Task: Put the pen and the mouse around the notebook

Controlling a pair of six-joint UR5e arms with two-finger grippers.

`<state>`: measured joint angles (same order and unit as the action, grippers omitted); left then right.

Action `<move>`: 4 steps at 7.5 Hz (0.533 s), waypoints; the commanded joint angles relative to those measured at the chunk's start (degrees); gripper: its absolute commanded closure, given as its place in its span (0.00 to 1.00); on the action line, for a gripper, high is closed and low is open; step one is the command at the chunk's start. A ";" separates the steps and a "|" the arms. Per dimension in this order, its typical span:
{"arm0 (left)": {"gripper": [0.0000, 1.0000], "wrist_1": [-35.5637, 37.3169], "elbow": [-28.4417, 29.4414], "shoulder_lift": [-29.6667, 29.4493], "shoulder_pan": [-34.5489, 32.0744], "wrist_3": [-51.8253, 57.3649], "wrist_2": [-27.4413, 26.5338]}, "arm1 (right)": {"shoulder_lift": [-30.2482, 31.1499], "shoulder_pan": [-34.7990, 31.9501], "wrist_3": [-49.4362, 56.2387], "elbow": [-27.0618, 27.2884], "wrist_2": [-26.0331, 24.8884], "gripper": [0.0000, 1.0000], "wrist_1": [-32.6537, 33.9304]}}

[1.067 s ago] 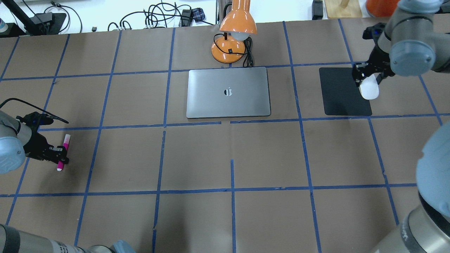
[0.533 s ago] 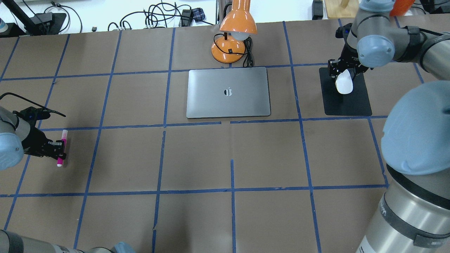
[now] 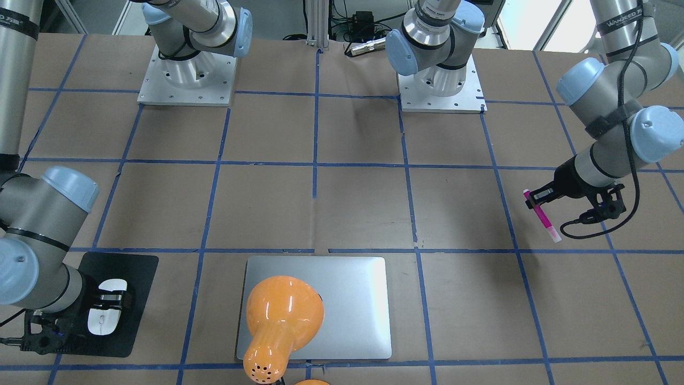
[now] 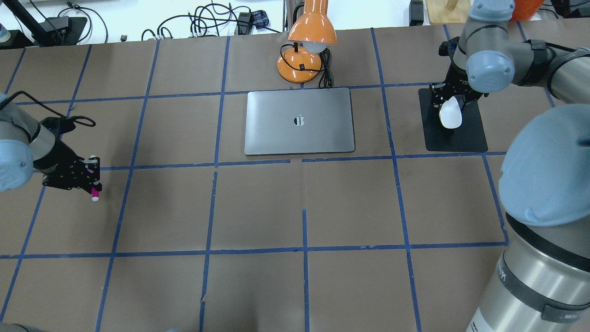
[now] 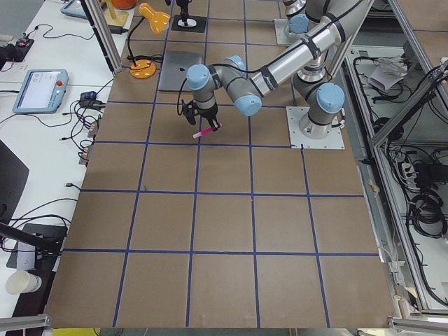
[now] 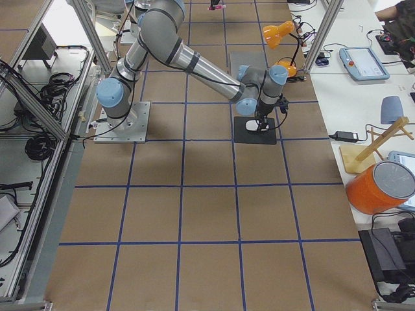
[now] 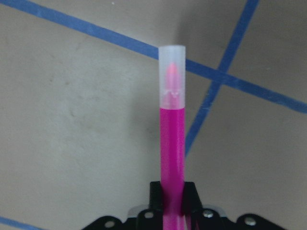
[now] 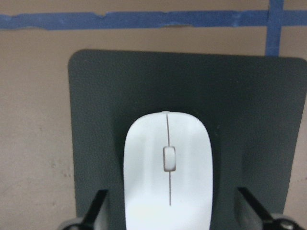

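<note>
The silver-grey notebook (image 4: 299,121) lies flat at the table's far middle. The magenta pen (image 4: 95,191) with its pale cap hangs tilted above the table at far left, with my left gripper (image 4: 91,177) shut on it; the left wrist view shows the pen (image 7: 171,139) sticking out from the jaws. The white mouse (image 4: 451,113) rests on the black mat (image 4: 456,138), right of the notebook. My right gripper (image 4: 448,102) straddles it, open. In the right wrist view both fingers (image 8: 98,206) stand clear of the mouse (image 8: 168,165).
An orange desk lamp (image 4: 308,41) with a black cord stands just behind the notebook and, in the front-facing view, the lamp (image 3: 280,321) hides part of it. Blue tape lines grid the brown table. Both arm bases (image 3: 441,85) sit at the robot's edge.
My left gripper has carried the pen away from the robot, and the pen now hangs higher above the table. My right gripper brought the mouse leftward and down onto the mat, then opened to release it.
</note>
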<state>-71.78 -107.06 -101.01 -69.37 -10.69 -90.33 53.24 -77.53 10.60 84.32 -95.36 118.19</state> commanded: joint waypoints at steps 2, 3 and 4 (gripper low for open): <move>1.00 -0.56 2.38 -1.38 -22.40 -43.51 1.91 | 4.48 -0.43 -0.50 -0.56 0.09 0.00 -4.61; 1.00 -0.29 2.39 -2.43 -28.56 -55.90 2.52 | 5.29 -0.52 -0.50 -0.74 0.52 0.00 -5.51; 1.00 5.19 2.91 -4.53 -33.32 -67.68 2.70 | 7.56 -1.74 -0.67 -1.43 0.53 0.00 -8.91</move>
<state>-71.00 -104.61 -103.44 -95.69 -62.87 -87.97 58.40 -78.26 10.08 83.50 -95.01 112.60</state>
